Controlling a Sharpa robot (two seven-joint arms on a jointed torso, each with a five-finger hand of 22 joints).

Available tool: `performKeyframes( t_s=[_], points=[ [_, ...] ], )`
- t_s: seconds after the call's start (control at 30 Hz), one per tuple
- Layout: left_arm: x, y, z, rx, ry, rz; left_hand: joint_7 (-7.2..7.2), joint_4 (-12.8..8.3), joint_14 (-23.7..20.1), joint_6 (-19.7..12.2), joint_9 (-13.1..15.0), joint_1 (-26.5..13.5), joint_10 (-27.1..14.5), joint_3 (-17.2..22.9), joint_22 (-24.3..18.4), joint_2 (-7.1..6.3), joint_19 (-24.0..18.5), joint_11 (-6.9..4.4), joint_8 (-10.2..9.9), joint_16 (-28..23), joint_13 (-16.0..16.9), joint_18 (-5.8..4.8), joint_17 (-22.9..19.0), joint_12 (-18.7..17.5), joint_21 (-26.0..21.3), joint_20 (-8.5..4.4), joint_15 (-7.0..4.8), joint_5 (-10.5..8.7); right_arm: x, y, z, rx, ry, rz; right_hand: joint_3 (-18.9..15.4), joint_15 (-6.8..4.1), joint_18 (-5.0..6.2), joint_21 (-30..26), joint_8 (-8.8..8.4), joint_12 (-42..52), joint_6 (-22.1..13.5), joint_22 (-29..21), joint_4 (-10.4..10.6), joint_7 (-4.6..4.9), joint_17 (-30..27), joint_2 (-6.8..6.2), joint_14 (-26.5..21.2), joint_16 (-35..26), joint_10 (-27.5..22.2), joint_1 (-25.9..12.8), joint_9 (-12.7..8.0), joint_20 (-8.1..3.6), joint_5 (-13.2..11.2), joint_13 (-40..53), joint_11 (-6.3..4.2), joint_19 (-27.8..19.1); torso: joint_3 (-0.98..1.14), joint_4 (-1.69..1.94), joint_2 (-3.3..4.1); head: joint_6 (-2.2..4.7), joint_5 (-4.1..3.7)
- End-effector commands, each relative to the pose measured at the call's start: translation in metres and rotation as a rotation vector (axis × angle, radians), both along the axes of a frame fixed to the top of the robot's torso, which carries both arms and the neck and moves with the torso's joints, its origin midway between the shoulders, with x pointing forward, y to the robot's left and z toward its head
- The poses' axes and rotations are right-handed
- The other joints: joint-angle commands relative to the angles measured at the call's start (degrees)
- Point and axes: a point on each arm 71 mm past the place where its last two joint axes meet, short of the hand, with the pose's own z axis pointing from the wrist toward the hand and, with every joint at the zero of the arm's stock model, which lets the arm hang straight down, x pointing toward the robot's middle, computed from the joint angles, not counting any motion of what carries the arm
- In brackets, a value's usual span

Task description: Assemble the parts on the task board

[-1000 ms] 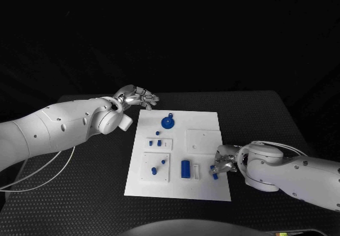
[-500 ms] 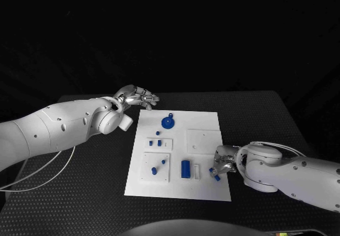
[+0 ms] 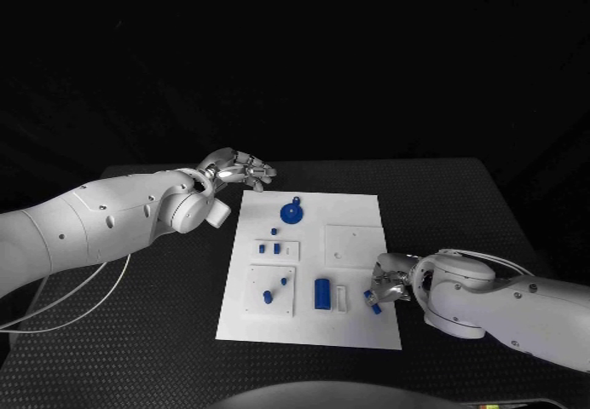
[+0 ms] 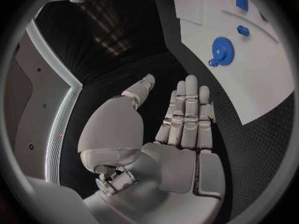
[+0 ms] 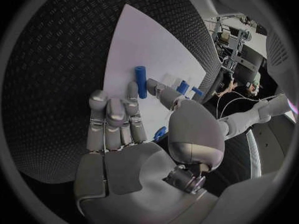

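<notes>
I see my left hand (image 3: 237, 168) unmoved off the board's (image 3: 356, 209) far left corner, fingers straight and apart, holding nothing; the blue gear (image 3: 292, 211) sits near it on the board, the blue cylinder (image 3: 322, 292) lower down; my right hand (image 3: 389, 279) has crept slightly inward at the board's right edge, fingers closed on a small blue piece (image 3: 373, 301), holding it.

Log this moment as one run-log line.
left hand: open, off the task board's far left corner | right hand: closed, fingers over the board's near right edge holding a small blue part | blue gear: on board
</notes>
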Motion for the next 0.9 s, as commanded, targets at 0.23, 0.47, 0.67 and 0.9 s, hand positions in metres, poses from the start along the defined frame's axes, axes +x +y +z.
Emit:
performKeyframes(
  t_s=[0.23, 0.47, 0.67, 0.9],
  points=[
    [0.000, -0.003, 0.001, -0.008, 0.002, -0.016, -0.12, 0.28, -0.14, -0.31, -0.09, 0.12, -0.45, -0.03, 0.09, 0.43, -0.37, -0.15, 0.41, -0.20, -0.05, 0.30, 0.07, 0.35, -0.32, 0.01, 0.35, -0.03, 0.005, 0.006, 0.011, 0.171, 0.107, -0.150, 0.32, -0.19, 1.52, 0.43, -1.30, -0.44, -0.17, -0.11, 0.43, 0.94, 0.17, -0.63, 0.60, -0.30, 0.60, -1.65, -5.28, -0.03, -0.01, 0.21, -0.08, 0.45, -0.02, 0.05, 0.01, -0.08, -0.10],
    [-0.001, -0.003, 0.001, -0.007, 0.002, -0.014, -0.12, 0.25, -0.14, -0.30, -0.09, 0.19, -0.44, -0.03, 0.11, 0.41, -0.37, -0.15, 0.43, -0.22, -0.05, 0.30, 0.09, 0.36, -0.34, 0.00, 0.35, -0.02, 0.004, 0.013, 0.010, 0.200, 0.167, -0.186, -0.29, -0.26, 1.52, 0.45, -1.36, -0.59, -0.24, -0.13, 0.25, 0.94, 0.16, -0.76, 0.51, -0.48, 0.53, -2.43, -5.34, -0.08, 0.15, 0.40, -0.09, 0.43, 0.01, 0.00, 0.03, -0.26, -0.02],
    [-0.001, -0.004, 0.001, -0.008, 0.004, -0.018, -0.13, 0.25, -0.13, -0.28, -0.10, 0.26, -0.42, 0.00, 0.14, 0.48, -0.36, -0.16, 0.45, -0.23, -0.05, 0.30, 0.11, 0.38, -0.36, 0.00, 0.35, 0.00, 0.003, 0.021, 0.006, 0.222, 0.245, -0.210, -0.61, -0.28, 1.52, 0.39, -1.42, -0.73, -0.27, -0.18, 0.40, 0.94, 0.24, -0.83, 0.40, -0.60, 0.37, -3.16, -5.41, -0.08, -0.64, 0.62, -0.09, 0.31, -0.06, -0.02, -0.04, -0.32, -0.06],
    [-0.001, -0.004, 0.001, -0.007, 0.005, -0.019, -0.13, 0.24, -0.13, -0.28, -0.11, 0.29, -0.42, 0.00, 0.17, 0.48, -0.37, -0.16, 0.46, -0.25, -0.06, 0.29, 0.14, 0.38, -0.39, 0.01, 0.35, 0.00, 0.004, 0.028, 0.006, 0.230, 0.239, -0.207, -1.02, -0.27, 1.52, 0.35, -1.50, -0.86, -0.39, -0.19, 0.31, 0.99, 0.24, -0.95, 0.19, -0.75, 0.14, -3.65, -5.47, -0.05, -1.02, 0.81, -0.05, 0.13, 0.01, 0.02, -0.02, -0.36, -0.07]
  ],
)
